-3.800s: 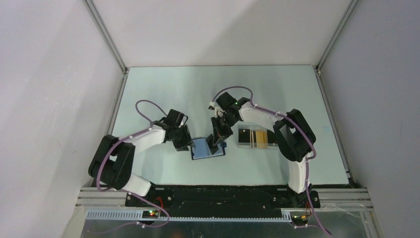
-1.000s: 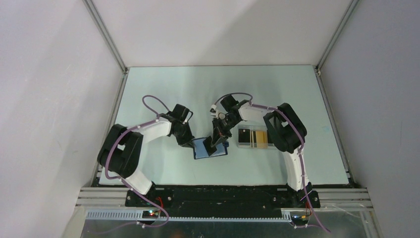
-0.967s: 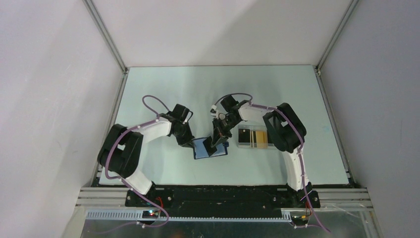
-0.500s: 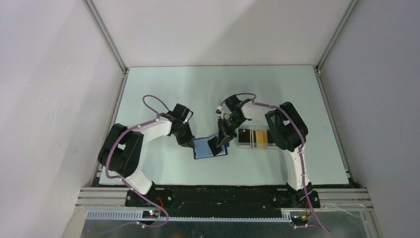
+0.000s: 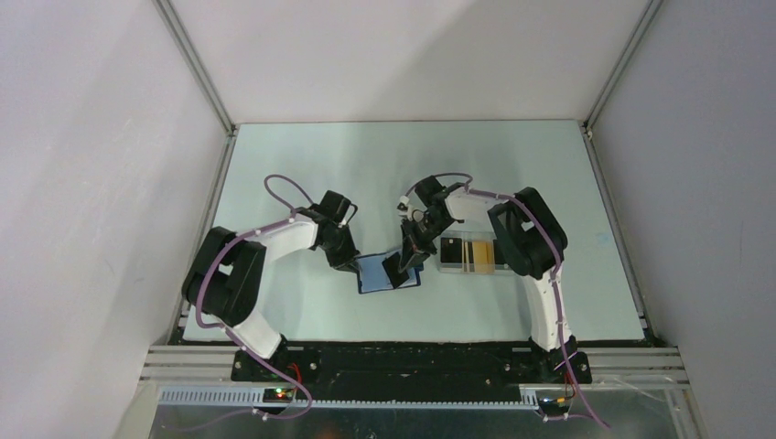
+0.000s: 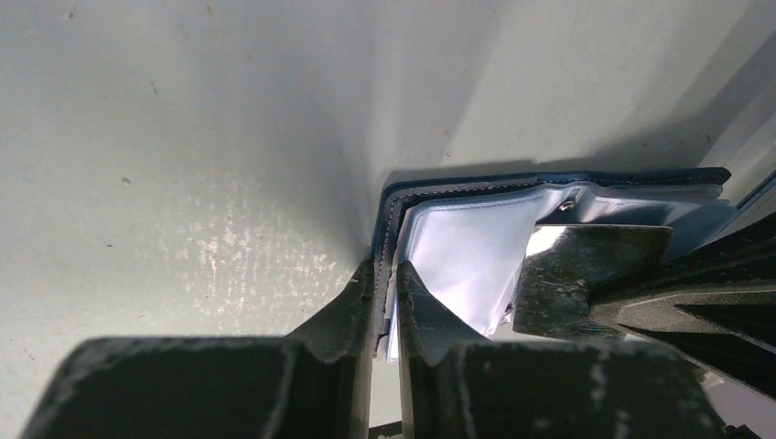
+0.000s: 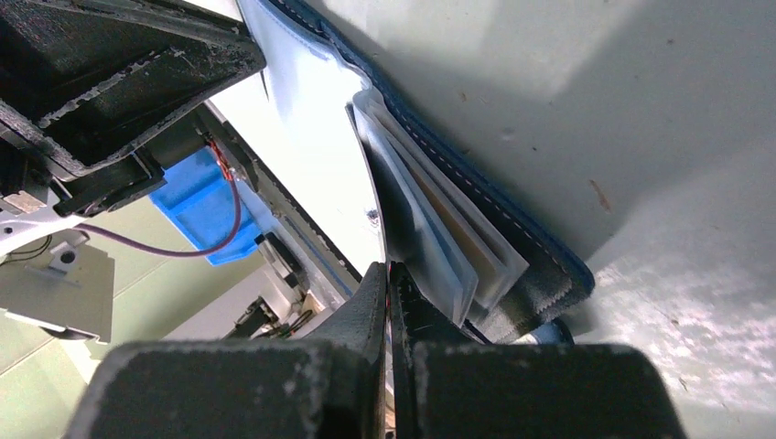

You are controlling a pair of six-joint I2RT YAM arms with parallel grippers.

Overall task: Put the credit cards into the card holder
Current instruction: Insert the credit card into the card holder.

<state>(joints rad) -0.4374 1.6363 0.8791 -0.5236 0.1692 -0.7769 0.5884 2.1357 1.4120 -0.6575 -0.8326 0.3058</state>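
1. Right gripper (image 5: 401, 267) has shifted slightly toward the right edge of the table (image 5: 302, 155); it is pinched closed on a clear inner sleeve (image 6: 453, 261).
2. Left gripper (image 5: 356, 266) clamps the left edge of the open card holder (image 5: 375, 276), midway along the table's front edge.

From above, the right jaws hide the right part of the card holder (image 5: 373, 273). The cards (image 5: 482, 253) are too small to count. In the left wrist view, these jaws cover its lower right part.

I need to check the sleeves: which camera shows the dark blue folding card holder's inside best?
The right wrist view: the dark blue folding card holder is close up, its clear sleeves fanned edge-on. The left wrist view shows one corner and one sleeve; the top view, only a small blue patch.
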